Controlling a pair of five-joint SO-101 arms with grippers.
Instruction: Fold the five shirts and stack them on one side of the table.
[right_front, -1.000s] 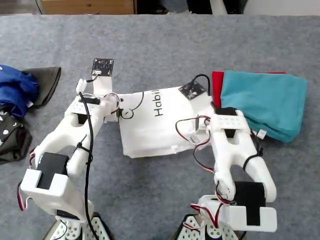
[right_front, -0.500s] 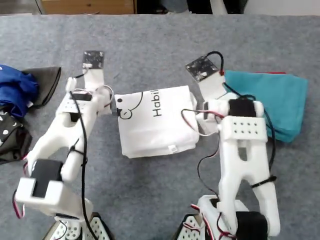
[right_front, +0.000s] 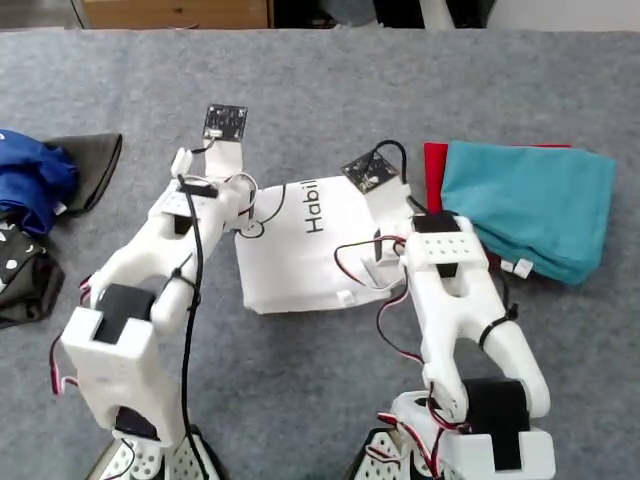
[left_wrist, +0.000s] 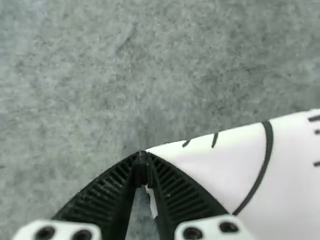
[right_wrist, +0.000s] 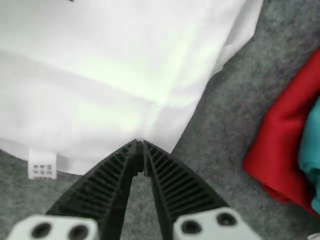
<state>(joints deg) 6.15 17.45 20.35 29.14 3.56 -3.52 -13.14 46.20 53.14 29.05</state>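
A folded white shirt (right_front: 310, 245) with black print lies mid-table. My left gripper (left_wrist: 141, 156) is shut on its left corner, a sliver of white cloth showing between the fingers; in the high view that arm (right_front: 200, 205) stands at the shirt's far left corner. My right gripper (right_wrist: 140, 146) is shut at the shirt's right edge (right_wrist: 150, 100), with a crease running to the tips. A teal shirt (right_front: 530, 205) lies folded on a red shirt (right_front: 433, 175) at the right; the red shirt (right_wrist: 280, 150) lies close beside the right gripper.
At the left edge lie a crumpled blue shirt (right_front: 30, 185), a black one (right_front: 90, 165) and a dark spotted one (right_front: 20, 275). Grey felt (right_front: 320, 90) covers the table, with open room at the back and front middle.
The right arm swung out toward the teal stack, then came back to the white shirt's right edge. The left arm shifted slightly right. The shirt's right side lies about as before.
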